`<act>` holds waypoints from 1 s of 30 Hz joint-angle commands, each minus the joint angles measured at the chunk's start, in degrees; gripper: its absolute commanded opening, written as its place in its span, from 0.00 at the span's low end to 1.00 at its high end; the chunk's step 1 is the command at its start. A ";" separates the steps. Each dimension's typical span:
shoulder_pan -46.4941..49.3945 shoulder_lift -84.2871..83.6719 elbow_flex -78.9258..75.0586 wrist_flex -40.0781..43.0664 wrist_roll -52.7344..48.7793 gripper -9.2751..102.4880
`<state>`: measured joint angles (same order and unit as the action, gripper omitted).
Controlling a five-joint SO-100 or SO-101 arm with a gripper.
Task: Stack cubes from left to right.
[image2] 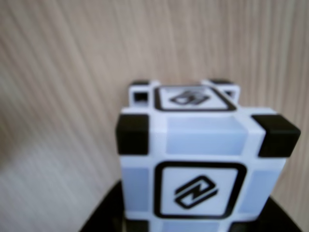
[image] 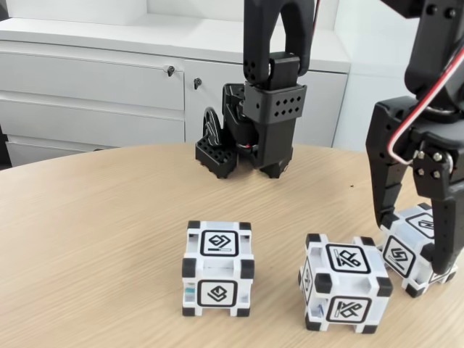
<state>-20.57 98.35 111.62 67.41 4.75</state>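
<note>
Three white cubes with black corners stand in a row on the wooden table in the fixed view: the left cube (image: 217, 268), the middle cube (image: 344, 283) and the right cube (image: 400, 255), which sits turned at an angle. My gripper (image: 412, 246) comes down from the upper right, one finger on each side of the right cube and touching it. In the wrist view that cube (image2: 198, 188) is very close, one glyph face toward the camera and the top face above it. A black part of the gripper shows under it at the bottom edge.
The black base of my arm (image: 264, 123) stands on the far side of the table, its feet on the wood. White drawers and cabinets (image: 94, 94) stand behind the curved table edge. Bare wood (image: 87, 232) lies to the left of the cubes.
</note>
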 commanded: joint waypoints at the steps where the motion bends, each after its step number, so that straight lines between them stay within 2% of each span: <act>1: 0.35 6.94 -0.18 0.53 -1.76 0.08; 5: 0.44 18.46 -0.09 2.55 -4.92 0.08; 14: 2.55 35.77 -0.18 13.80 -10.20 0.08; 20: 11.34 37.88 -0.97 20.30 -11.60 0.08; 30: 30.32 37.00 -0.53 20.48 -13.97 0.08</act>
<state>5.10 134.65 111.88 87.80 -8.61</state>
